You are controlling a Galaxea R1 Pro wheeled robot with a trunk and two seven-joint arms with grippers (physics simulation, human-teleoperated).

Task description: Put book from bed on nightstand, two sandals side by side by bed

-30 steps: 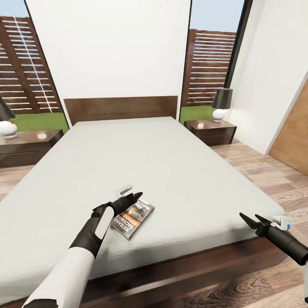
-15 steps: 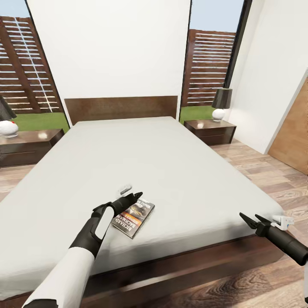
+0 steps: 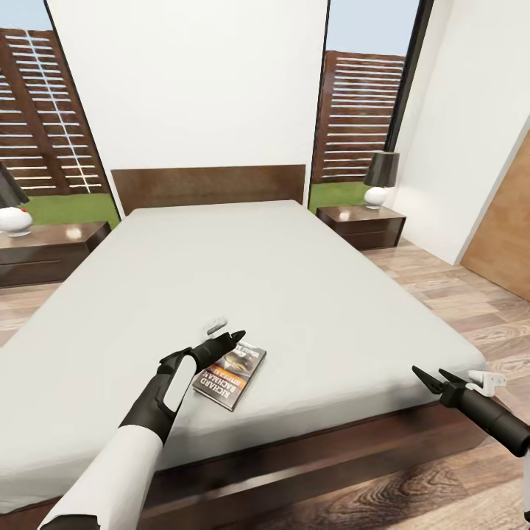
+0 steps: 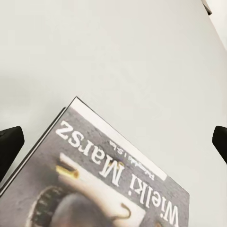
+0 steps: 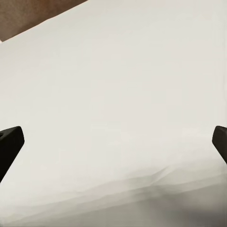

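Now L arm outstretched, gripper (image 3: pixel 234 338) spread over book (image 3: pixel 230 373), bed (image 3: pixel 294 294).

bare mattress of the bed (image 3: pixel 294 294) lies open all around the book (image 3: pixel 230 372); left claw (image 3: pixel 234 338) hangs over the book's far edge.

One bed (image 3: pixel 294 294), one book (image 3: pixel 237 372), two nightstands (image 3: pixel 362 224) (image 3: pixel 44 250), two lamps (image 3: pixel 381 178) (image 3: pixel 11 206), two grippers (image 3: pixel 234 338) (image 3: pixel 434 379).

Bright, even daylight; soft faint shadows on the bed (image 3: pixel 294 294); wide-angle stretching at edges; wrist views slightly blurred.
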